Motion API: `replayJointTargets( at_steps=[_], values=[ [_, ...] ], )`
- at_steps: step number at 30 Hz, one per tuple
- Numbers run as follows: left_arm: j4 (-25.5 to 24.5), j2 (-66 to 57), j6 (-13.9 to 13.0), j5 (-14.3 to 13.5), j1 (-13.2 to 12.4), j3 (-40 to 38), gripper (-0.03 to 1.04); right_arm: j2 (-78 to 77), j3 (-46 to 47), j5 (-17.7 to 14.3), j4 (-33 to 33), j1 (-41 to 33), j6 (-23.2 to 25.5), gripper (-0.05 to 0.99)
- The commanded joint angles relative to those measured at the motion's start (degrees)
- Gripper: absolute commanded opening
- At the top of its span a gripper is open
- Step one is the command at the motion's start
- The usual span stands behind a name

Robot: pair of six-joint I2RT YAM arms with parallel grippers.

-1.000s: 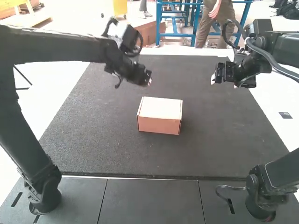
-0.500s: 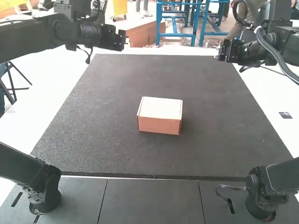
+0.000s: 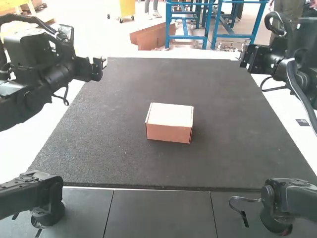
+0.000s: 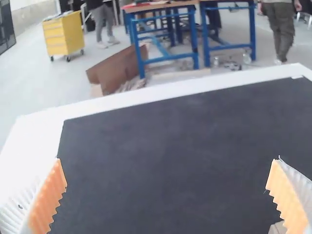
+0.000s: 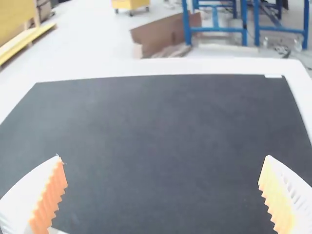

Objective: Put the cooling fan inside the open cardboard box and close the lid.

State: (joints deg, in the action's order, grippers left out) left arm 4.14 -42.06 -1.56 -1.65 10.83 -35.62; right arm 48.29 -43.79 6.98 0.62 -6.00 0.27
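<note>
- Left gripper hangs raised at the far left side, its ribbed fingers spread wide.
- Right gripper hangs raised far right, equally wide apart.

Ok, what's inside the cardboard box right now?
The cardboard box sits on the black mat with its lid shut, so whatever is inside is covered. Nothing lies on top of it.

Small brown cardboard box, lid shut flat (pale top, darker front face), standing upright. Lies between left gripper and right gripper, well apart from both sets of jaws and below their level.
</note>
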Motion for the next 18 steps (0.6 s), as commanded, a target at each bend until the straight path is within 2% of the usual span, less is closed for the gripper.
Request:
replayJointTargets(
  at_steps=[1, 4, 11, 18],
  values=[
    [2.1, 4.4, -0.7, 1.2, -0.8, 4.1, 0.97, -4.9, 5.0, -1.8, -1.2, 1.4, 0.0, 0.91],
    [3.5, 6.6, -0.6, -0.6, -0.2, 8.5, 0.97, -10.0, 10.7, -2.8, -3.1, 2.0, -0.1, 0.91],
    [12.2, 10.4, -0.6, -0.9, -0.4, 18.2, 0.97, -21.7, 21.8, -4.3, -7.3, 4.0, -4.9, 0.91],
    [13.6, 17.4, -0.6, -1.9, -0.4, 25.1, 0.96, -32.2, 29.9, -3.7, -10.3, 6.5, -6.8, 0.91]
  ],
)
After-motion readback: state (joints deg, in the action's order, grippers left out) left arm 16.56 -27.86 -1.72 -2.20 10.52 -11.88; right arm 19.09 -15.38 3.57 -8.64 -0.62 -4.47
